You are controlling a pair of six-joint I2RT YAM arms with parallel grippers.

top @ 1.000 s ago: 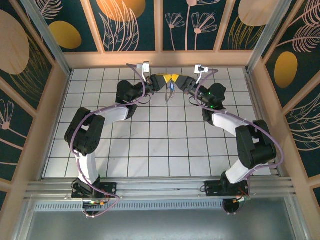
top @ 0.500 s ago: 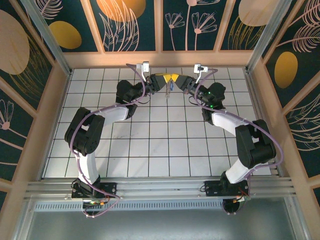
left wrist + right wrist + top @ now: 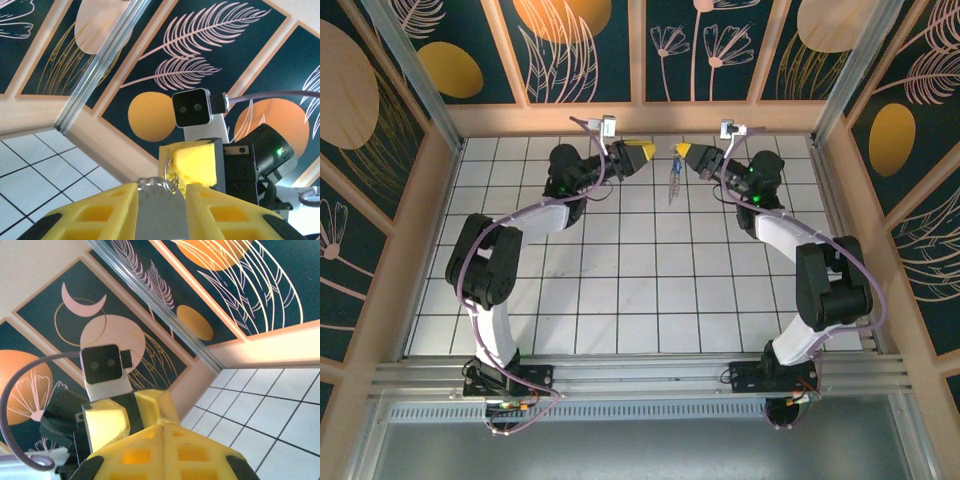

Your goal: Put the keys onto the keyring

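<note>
On my overhead feed both arms reach to the far end of the tabletop (image 3: pixel 620 290), their tips pointing at each other with a clear gap between them. The right tool (image 3: pixel 688 152) is closed: in its own wrist camera I see the two yellow fingers (image 3: pixel 135 455) pressed flat together. The keys (image 3: pixel 674 180) dangle from its tip, hanging in the air above the white tiles, nearer the right tool than the left.

The left tool (image 3: pixel 642 150) sits off to the side, and from above I make out no contact with the keys. Its wrist camera shows its own finger pads (image 3: pixel 100 215) standing apart. It looks straight at the right tool's yellow tip, where a thin metal loop (image 3: pixel 164 169) hangs. A grey blurred shape (image 3: pixel 161 215) sits in the gap between the left pads; I can't tell whether it touches them.
</note>
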